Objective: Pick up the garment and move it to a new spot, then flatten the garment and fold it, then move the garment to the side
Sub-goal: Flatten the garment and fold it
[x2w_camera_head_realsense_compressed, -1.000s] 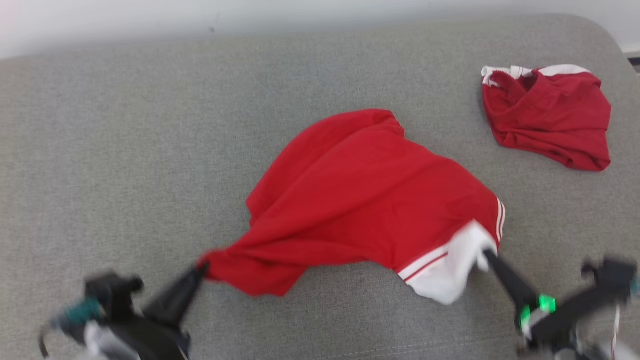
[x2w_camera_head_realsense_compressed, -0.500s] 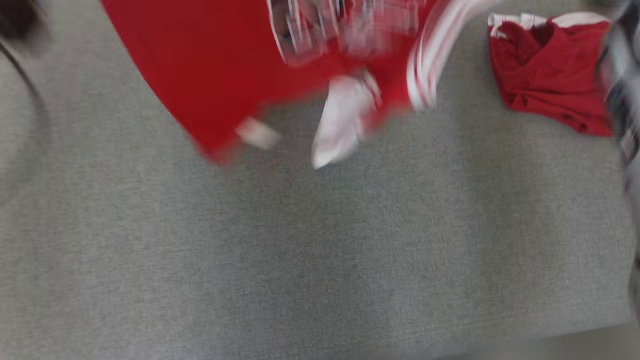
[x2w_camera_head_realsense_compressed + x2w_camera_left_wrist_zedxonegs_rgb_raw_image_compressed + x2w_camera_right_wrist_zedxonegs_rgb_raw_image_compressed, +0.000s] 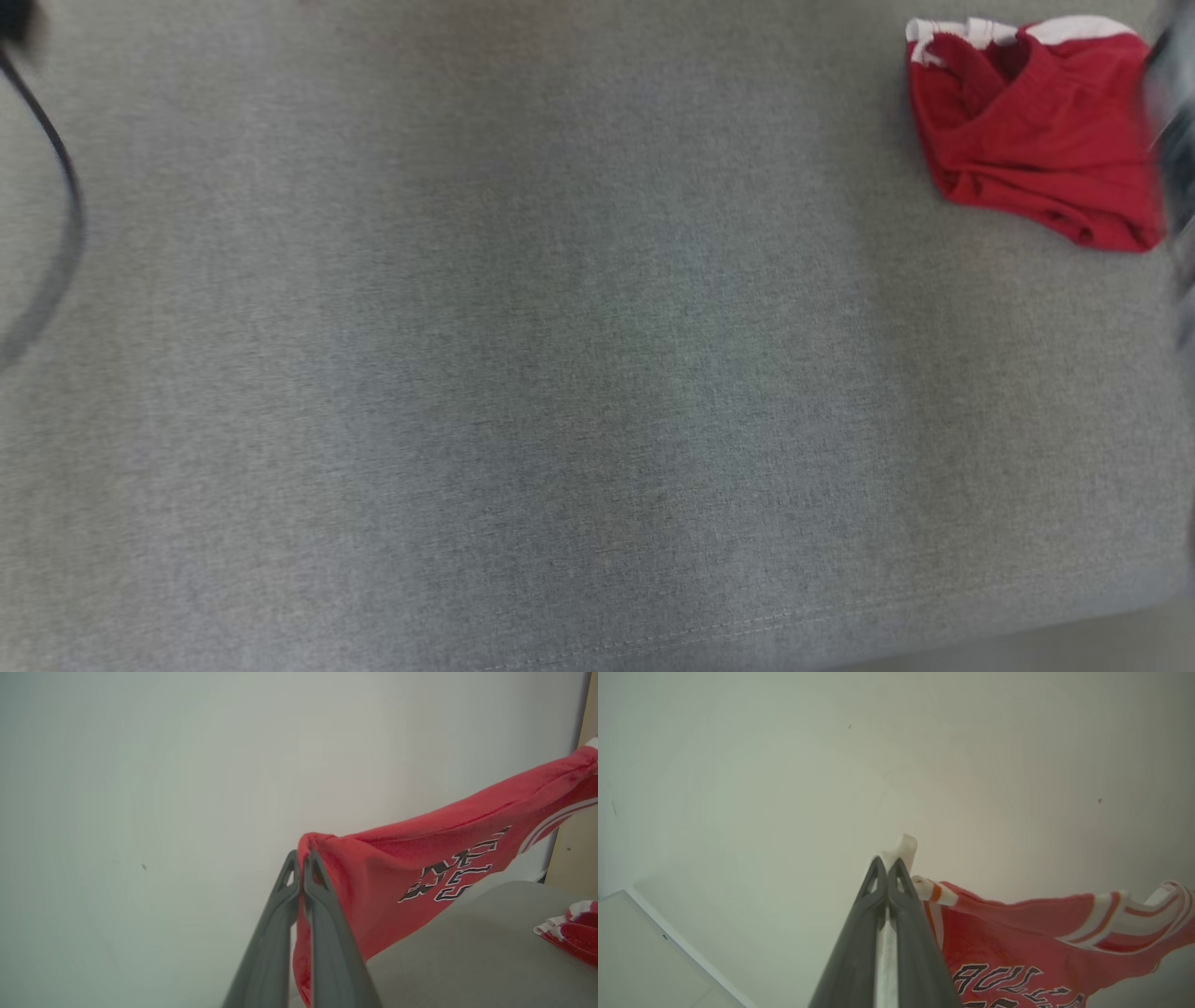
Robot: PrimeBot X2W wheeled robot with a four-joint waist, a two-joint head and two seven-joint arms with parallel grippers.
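Your left gripper (image 3: 301, 856) has its fingers pressed together on a bunched red edge of the garment (image 3: 420, 858). From that pinch the cloth stretches away in the air in front of the pale wall (image 3: 140, 788), above the grey cushion (image 3: 597, 373). Black, white-outlined lettering (image 3: 453, 870) faces the left wrist camera.

Your right gripper (image 3: 887, 863) is clamped on the garment's white trim (image 3: 906, 847), with the red body hanging off beside its fingers.

A second red garment (image 3: 1036, 131) lies crumpled on the cushion's far right. A dark cable (image 3: 65, 187) curves along the left edge of the head view.
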